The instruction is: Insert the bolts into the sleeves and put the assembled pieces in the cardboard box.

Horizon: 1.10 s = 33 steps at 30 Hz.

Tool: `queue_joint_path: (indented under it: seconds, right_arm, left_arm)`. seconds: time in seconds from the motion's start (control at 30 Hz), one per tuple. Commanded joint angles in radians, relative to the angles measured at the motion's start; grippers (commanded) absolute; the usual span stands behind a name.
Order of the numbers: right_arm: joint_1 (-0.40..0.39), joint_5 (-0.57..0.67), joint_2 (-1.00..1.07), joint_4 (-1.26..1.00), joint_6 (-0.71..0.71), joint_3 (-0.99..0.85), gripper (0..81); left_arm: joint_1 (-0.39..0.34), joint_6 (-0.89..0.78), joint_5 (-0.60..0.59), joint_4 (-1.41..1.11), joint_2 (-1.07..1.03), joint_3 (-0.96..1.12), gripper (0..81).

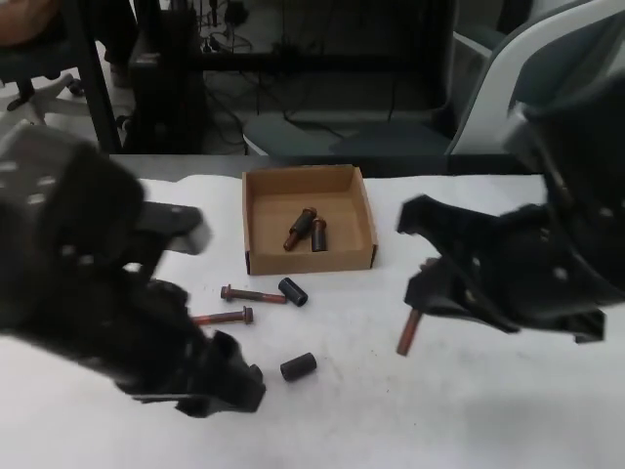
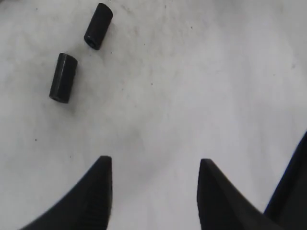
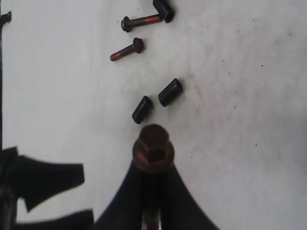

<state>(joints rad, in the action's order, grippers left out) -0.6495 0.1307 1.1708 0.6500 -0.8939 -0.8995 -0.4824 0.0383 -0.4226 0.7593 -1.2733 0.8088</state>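
Observation:
My right gripper point(image 1: 430, 283) point(image 3: 152, 184) is shut on a rusty bolt point(image 1: 409, 331) point(image 3: 153, 149), held tilted above the white bench to the right of the cardboard box point(image 1: 256, 223). Two assembled pieces point(image 1: 301, 229) lie inside the box. Two loose bolts point(image 1: 252, 293) point(image 3: 126, 50) rest in front of the box, one with a black sleeve point(image 1: 293, 291) point(image 3: 163, 9) at its end. Two more sleeves point(image 2: 63, 77) point(image 3: 170, 92) lie close together just ahead of my left gripper point(image 2: 156, 163), which stands open with nothing between its fingers.
The white bench covering point(image 1: 469, 410) spreads around the parts. Behind the bench are chair bases and cables on the floor. The left arm's dark body point(image 1: 88, 283) covers the bench's near left part in the high view.

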Motion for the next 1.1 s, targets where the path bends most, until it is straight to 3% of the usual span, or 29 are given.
queue_joint_path:
  seconds: [0.0,0.3,0.57,1.07]
  right_arm:
    - [0.004,0.035,-0.082,-0.013,0.026,0.045,0.6]
    - [0.004,0.093,-0.245,-0.013,0.048,0.101,0.6]
    - [0.004,0.123,-0.26,-0.013,0.049,0.101,0.6]
    - [0.004,0.145,-0.26,-0.013,0.049,0.101,0.6]
  left_arm:
    - [-0.018,0.098,0.089,0.074,-0.126,0.086,53.9]
    - [-0.018,0.334,0.31,0.077,-0.331,0.225,53.9]
    - [-0.018,0.432,0.29,0.067,-0.428,0.268,53.9]
    - [-0.018,0.419,0.261,-0.004,-0.483,0.284,53.9]
